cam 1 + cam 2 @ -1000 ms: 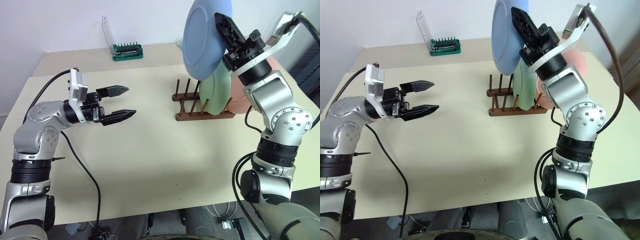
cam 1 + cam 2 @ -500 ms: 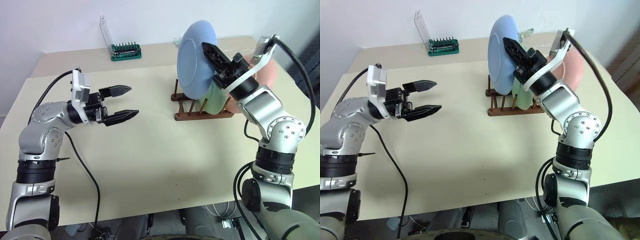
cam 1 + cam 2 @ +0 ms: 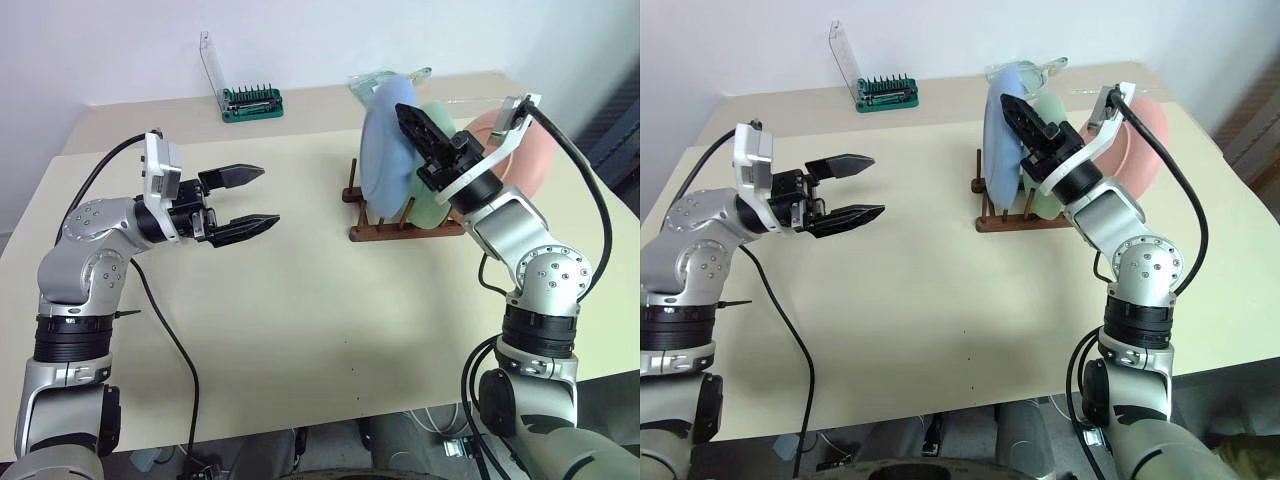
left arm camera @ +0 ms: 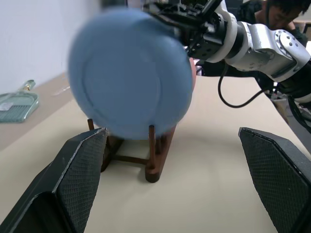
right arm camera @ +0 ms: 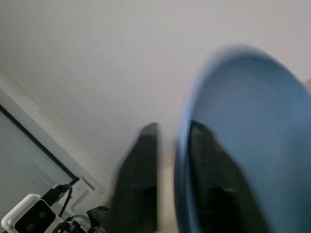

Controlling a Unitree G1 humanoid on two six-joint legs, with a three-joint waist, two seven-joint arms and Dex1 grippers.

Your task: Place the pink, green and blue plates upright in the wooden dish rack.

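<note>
Now your blue plate (image 3: 385, 135) is upright at the left end of the wooden dish rack (image 3: 405, 228), its lower rim only about level with the peg tops, with the mint green plate (image 3: 436, 165) upright just to its right and the salmon pink plate (image 3: 520, 155) to the right of that, at the right end. Your right gripper (image 3: 408, 118) is up at the blue plate's top rim, one black finger on either side of it; the right wrist view shows a gap between one finger and the rim, so you look to be letting go, though whether the other finger touches I cannot tell. Your left gripper (image 3: 250, 195) hovers over the bare table (image 3: 300, 320), well apart from the rack, jaws spread wide and holding nothing. Treat these plates as stiff and fairly light, with a matte face that should give the pads decent purchase; they could chip if knocked, and a plate on edge will roll or tip if nudged sideways. If you need to regrip, pinch the rim at the top, straight above the pegs. Draw the fingers away along the plate's plane, so neither one drags the rim over and topples the row. The green tool-bit holder (image 3: 252, 101) at the back is out of the way.
</note>
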